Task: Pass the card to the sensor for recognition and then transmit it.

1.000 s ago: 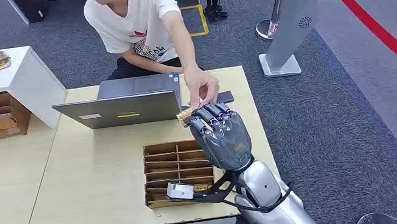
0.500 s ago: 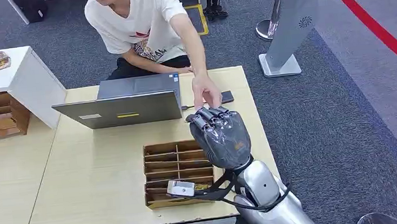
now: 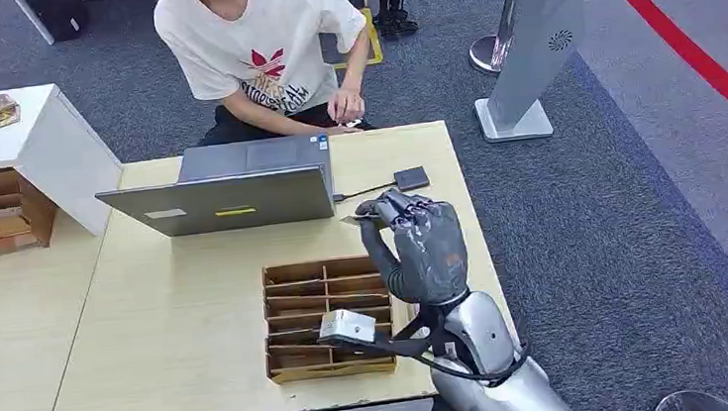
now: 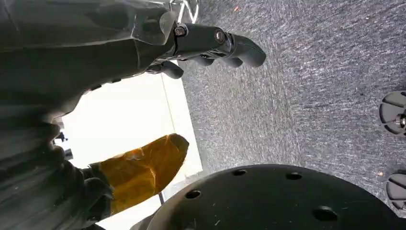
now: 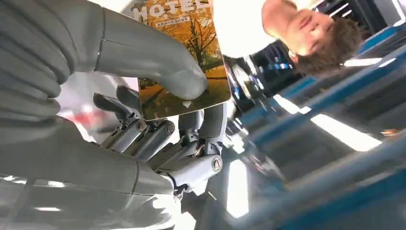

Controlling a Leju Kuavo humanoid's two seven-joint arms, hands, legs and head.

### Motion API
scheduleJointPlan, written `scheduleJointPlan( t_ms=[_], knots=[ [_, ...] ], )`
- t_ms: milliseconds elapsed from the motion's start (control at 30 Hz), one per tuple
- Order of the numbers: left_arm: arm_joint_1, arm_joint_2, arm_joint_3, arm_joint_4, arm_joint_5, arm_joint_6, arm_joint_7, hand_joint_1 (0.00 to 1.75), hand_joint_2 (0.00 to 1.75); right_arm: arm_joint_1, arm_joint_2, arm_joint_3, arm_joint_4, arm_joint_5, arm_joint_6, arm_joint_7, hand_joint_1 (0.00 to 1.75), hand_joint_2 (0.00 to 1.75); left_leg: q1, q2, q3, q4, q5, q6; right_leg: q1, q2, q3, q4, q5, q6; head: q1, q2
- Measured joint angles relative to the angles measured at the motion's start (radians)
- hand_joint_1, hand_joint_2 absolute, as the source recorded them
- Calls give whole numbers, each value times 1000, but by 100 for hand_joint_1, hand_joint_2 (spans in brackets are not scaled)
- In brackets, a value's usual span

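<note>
right hand [image 3: 421,245] pinching card [image 3: 353,220] (edge-on) | above table [image 3: 181,321] | near sensor [image 3: 411,177]

In your head view the right robot hand [image 3: 421,245] turns its back to you, so the card [image 3: 353,220] shows as a thin edge at the fingertips and its face is hidden. In the right wrist view the thick thumb [image 5: 158,62] covers the middle of that card [image 5: 184,93], and the picture's edge cuts its printed heading. The background there is blurred. The person [image 3: 262,50] behind the surface [image 3: 180,311] is cut off by the frame's top. The wooden slotted tray [image 3: 320,314] is partly covered by your wrist camera.
</note>
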Motion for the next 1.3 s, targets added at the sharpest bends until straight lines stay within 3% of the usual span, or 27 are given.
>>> scheduleJointPlan(
  t_ms=[200, 367, 633, 933, 1300],
  knots=[
    [2, -2, 0, 0, 40, 16, -8, 0, 175, 98, -8, -70, -152, -456, 82, -53, 175, 175, 0, 0, 0, 0, 0, 0, 0, 0, -1, 0, 0, 0, 0, 0],
    [6, -2, 11, 0, 76, 30, -23, 0, 175, 209, -30, -164, -286, -672, 162, -80, 175, 175, 0, 0, -1, 0, -1, 0, 0, 0, -1, 0, -1, 0, 0, 0],
    [6, -2, 15, 0, 90, 35, -28, 0, 175, 282, -57, -233, -362, -701, 189, -86, 175, 175, 0, 0, -1, 0, -1, 0, 0, 0, -1, 0, -1, 1, 0, 0],
    [9, -2, 47, 0, 128, 39, -45, 0, 175, 380, -130, -282, -366, -602, 309, 17, 175, 175, 0, 0, -1, 0, -2, 2, 0, 0, 0, 0, -1, 1, 0, 0],
    [7, -1, 55, 0, 118, 38, -44, 0, 175, 343, -135, -247, -192, -417, 381, 132, 175, 175, 0, 0, -1, 0, -2, 2, 0, 0, 0, 0, -1, 1, 0, 0]
  ],
)
